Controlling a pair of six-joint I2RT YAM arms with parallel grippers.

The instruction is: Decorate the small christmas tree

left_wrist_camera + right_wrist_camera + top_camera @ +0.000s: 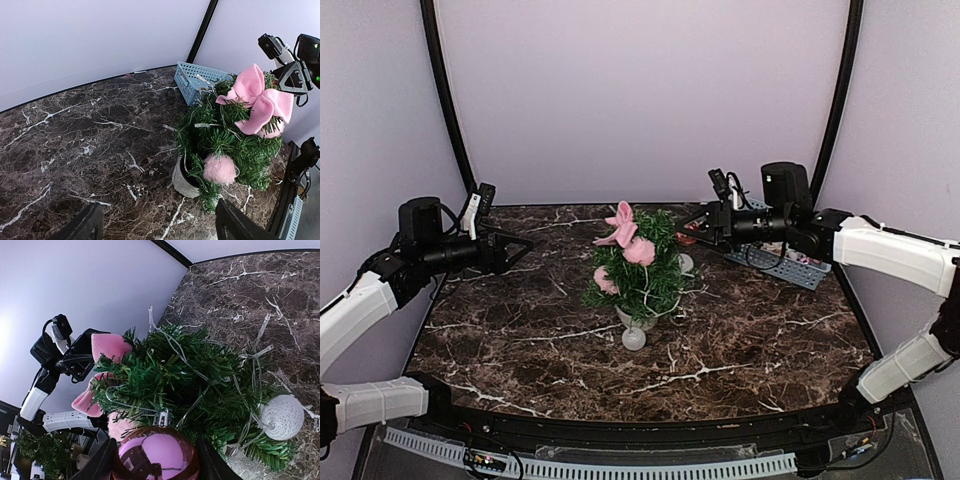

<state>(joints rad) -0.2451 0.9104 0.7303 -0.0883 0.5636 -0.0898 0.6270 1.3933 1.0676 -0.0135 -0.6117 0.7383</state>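
The small christmas tree (638, 265), bushy dark-green, at the dark marble table's (520, 350) centre, already wears a pink fabric bow (260, 102) and pom-poms (220, 169). Right of it the right gripper (155, 460) clasps a shiny pink bauble (156, 452), unhung; leftward the left gripper (518, 246) gapes empty.

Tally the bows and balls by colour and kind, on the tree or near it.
Pink bow: 1
Pink fluffy balls: 2
White balls: 2
Shiny pink bauble: 1
Total: 6
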